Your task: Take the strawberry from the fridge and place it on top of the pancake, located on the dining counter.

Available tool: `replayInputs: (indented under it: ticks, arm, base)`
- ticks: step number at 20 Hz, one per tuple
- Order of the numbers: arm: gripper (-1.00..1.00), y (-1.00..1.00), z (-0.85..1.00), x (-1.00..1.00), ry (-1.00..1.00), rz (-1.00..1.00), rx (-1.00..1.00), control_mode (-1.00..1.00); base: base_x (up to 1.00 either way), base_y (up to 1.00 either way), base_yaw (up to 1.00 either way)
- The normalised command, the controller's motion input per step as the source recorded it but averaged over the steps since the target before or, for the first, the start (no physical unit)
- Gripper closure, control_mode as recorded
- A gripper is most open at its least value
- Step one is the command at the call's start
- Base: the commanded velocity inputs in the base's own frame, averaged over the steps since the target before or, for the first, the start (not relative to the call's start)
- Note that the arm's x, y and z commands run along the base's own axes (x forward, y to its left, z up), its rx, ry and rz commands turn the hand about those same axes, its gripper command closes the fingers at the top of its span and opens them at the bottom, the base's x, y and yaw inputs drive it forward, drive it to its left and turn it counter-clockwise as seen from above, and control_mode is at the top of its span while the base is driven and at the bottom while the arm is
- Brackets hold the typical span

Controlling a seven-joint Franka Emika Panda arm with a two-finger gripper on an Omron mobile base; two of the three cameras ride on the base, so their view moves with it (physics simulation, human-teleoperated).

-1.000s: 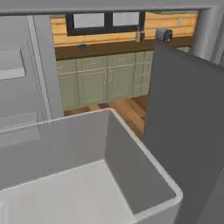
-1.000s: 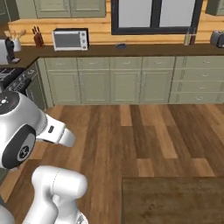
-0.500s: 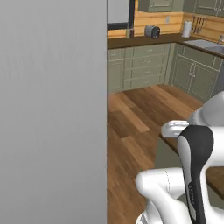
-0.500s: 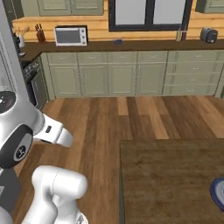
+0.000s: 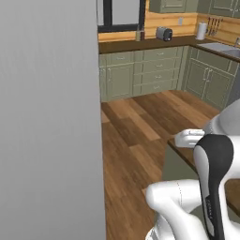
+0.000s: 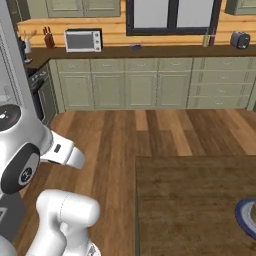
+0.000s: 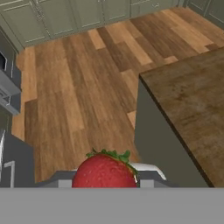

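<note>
Hand view shows the strawberry (image 7: 105, 171) sitting low in the frame, right at the gripper (image 7: 105, 181), whose jaws are well apart and seem to be clamped on the fruit, though the fingertips themselves are hidden. Beyond it, the far corner and left edge of the dining counter (image 7: 192, 94) come into view over the wood floor. In the right base view a blue-grey plate (image 6: 248, 217) sits at the counter's right edge; the pancake itself cannot be made out. Judging from this, the carry should stay level and slow, clearing the counter edge before descending. No readable writing or labels anywhere.
</note>
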Motion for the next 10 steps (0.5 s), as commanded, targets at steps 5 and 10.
replayInputs:
  ticks: [5, 10]
  arm:
    - [1.00, 0.00, 0.00, 0.00, 0.00, 0.00, 0.00, 1.00]
    - [1.00, 0.00, 0.00, 0.00, 0.00, 0.00, 0.00, 1.00]
  base:
    - [-0.77, -0.06, -0.02]
    - [-0.73, 0.14, -0.11]
